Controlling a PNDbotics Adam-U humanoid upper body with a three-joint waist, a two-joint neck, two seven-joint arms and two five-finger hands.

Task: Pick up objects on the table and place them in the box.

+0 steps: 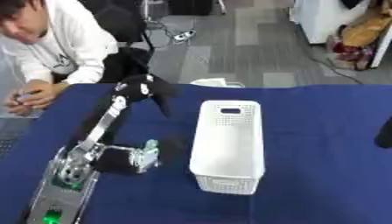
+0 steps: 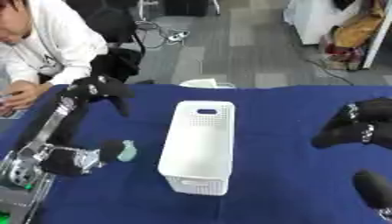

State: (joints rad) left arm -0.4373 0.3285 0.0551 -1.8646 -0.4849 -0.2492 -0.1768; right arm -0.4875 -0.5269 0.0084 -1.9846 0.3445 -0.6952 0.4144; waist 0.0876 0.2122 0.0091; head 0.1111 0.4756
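Note:
A white perforated box [image 1: 227, 144] with a handle slot stands lengthwise in the middle of the blue table [image 1: 306, 131]; I see nothing inside it. My left hand [image 1: 143, 89] is raised over the far left of the table, left of the box's far end, fingers pointing outward and relaxed with nothing visible in them. A small pale green object [image 2: 126, 151] lies left of the box's near end, right beside the thumb of my left hand [image 2: 67, 162]. My right hand [image 2: 354, 124] rests at the right edge, well clear of the box, fingers relaxed and holding nothing.
A person [image 1: 54, 48] in white leans on the table's far left corner, hands at the edge. A white item [image 1: 217, 82] sits just beyond the far edge. The thumb of my right hand [image 2: 373, 188] shows at the lower right.

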